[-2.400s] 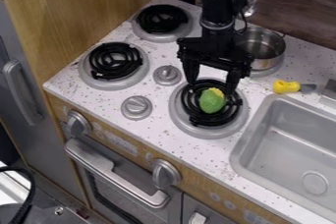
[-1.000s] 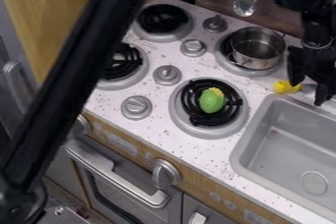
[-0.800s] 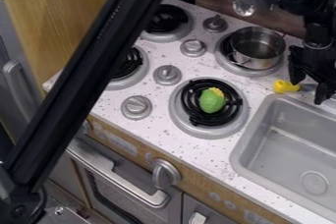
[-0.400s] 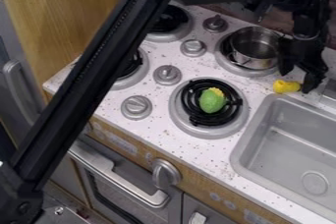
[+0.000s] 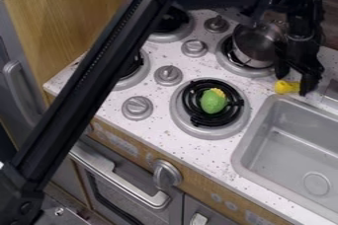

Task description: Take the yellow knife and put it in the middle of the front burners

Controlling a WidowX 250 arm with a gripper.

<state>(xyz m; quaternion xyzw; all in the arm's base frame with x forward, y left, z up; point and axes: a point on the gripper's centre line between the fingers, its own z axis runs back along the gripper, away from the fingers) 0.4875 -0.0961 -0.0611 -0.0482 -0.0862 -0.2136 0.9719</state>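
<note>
"Speckled white counter [image 5: 194,63] to work on, and the yellow knife [image 5: 286,87] is up by the sink's back corner, below the pot. Any tips for the pick?"

"Gripper [image 5: 293,85] is right over it with the 2 fingers spread apart, so I'd call it lining up for the grab. I'd center on the yellow handle, go down straight, then squeeze. Can't tell where the blade points, the gripper covers that bit. Clip the handle off-center and it probably spins."

"What's in the way?"

"Metal pot [image 5: 254,46] on the back burner is super close to the gripper, can't tell if they touch. Lift straight up before swinging across. Sink [image 5: 251,132] is just beside the knife too, so a slip might drop it in."

"And the drop spot?"

"Between the 2 front burners. Near burner [image 5: 182,120] has a green toy [image 5: 212,101] on it, other burner [image 5: 143,73] is partly behind the arm [image 5: 96,81]. Upper knob [image 5: 168,75] and lower knob [image 5: 137,107] poke up there, so lay it down low and gently, lol."
</note>
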